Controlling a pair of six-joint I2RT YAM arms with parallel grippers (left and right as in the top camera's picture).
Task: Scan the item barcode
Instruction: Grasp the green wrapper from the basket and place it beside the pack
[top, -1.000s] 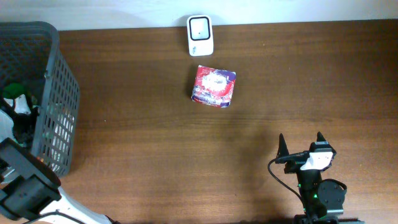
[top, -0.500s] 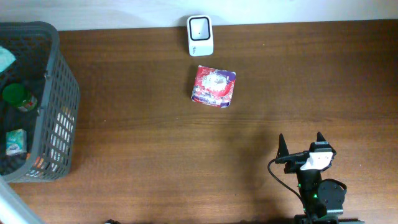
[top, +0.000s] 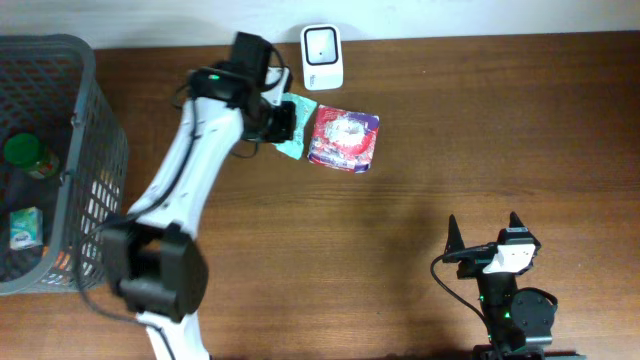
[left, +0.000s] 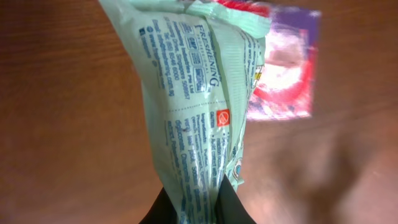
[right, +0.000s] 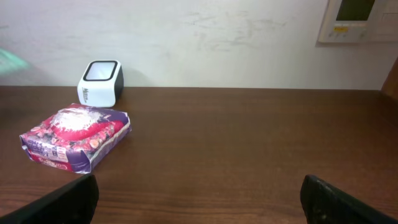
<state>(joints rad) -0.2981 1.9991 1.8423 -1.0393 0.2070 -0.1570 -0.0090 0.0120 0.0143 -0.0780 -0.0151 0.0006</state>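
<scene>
left jaws: clamped on pouch (left: 199, 106)
right jaws: wide, empty
step: tilt pouch's printed face toward scanner (top: 322, 56), back edge

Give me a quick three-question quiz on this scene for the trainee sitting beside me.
1. True or false: the left gripper is shut on the pale green packet.
2. What lies on the table nearest the white scanner? A) purple-red packet B) a bottle C) a mug
3. Is the right gripper open or shut?

Key: 1 true; 2 A; 3 open.
</scene>
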